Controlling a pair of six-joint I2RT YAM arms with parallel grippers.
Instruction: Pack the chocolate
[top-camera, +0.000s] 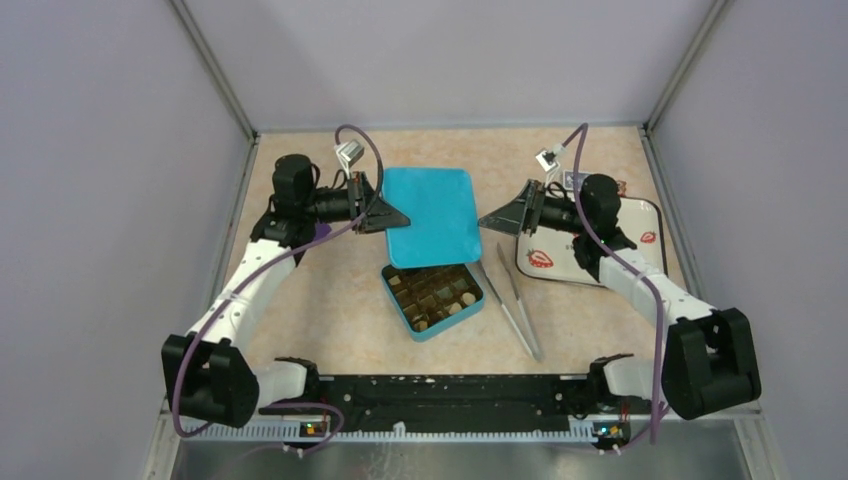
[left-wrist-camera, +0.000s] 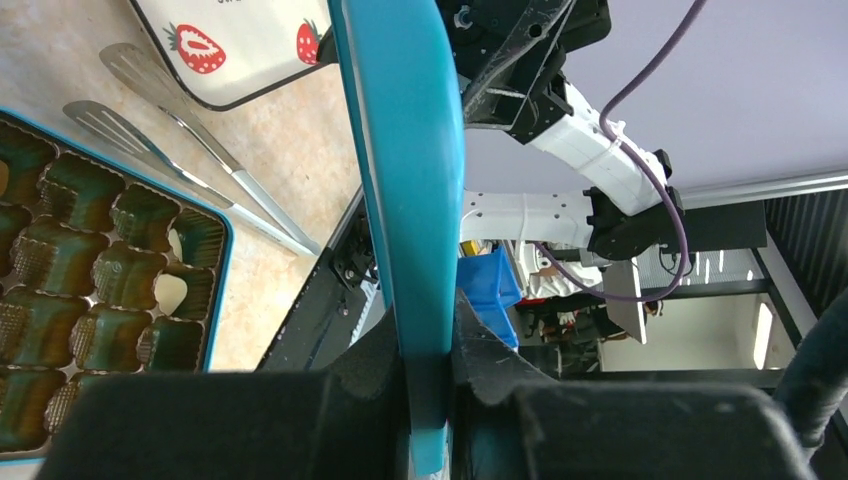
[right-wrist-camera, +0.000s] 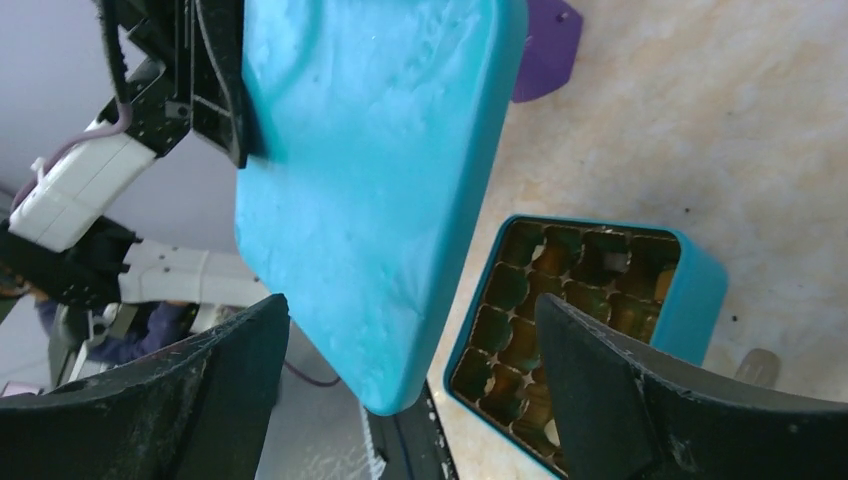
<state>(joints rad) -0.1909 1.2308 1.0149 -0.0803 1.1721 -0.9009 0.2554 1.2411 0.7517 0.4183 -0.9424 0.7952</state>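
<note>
My left gripper (top-camera: 392, 217) is shut on the left edge of a teal lid (top-camera: 432, 213) and holds it raised just behind the open teal box (top-camera: 398, 305). In the left wrist view the lid (left-wrist-camera: 400, 150) stands edge-on between the fingers of that gripper (left-wrist-camera: 432, 335). The box's brown compartments hold a few small cream and tan chocolate pieces (top-camera: 467, 298), also seen in the left wrist view (left-wrist-camera: 170, 293). My right gripper (top-camera: 497, 222) is open and empty just right of the lid. In the right wrist view its gripper (right-wrist-camera: 412, 305) faces the lid (right-wrist-camera: 370, 170) and the box (right-wrist-camera: 700, 290).
Metal tongs (top-camera: 515, 300) lie right of the box. A white tray with strawberry prints (top-camera: 640, 215) sits at the right, under the right arm. A small blue card (top-camera: 575, 180) and a red bit lie behind the tray. A purple part (right-wrist-camera: 545, 45) lies on the table.
</note>
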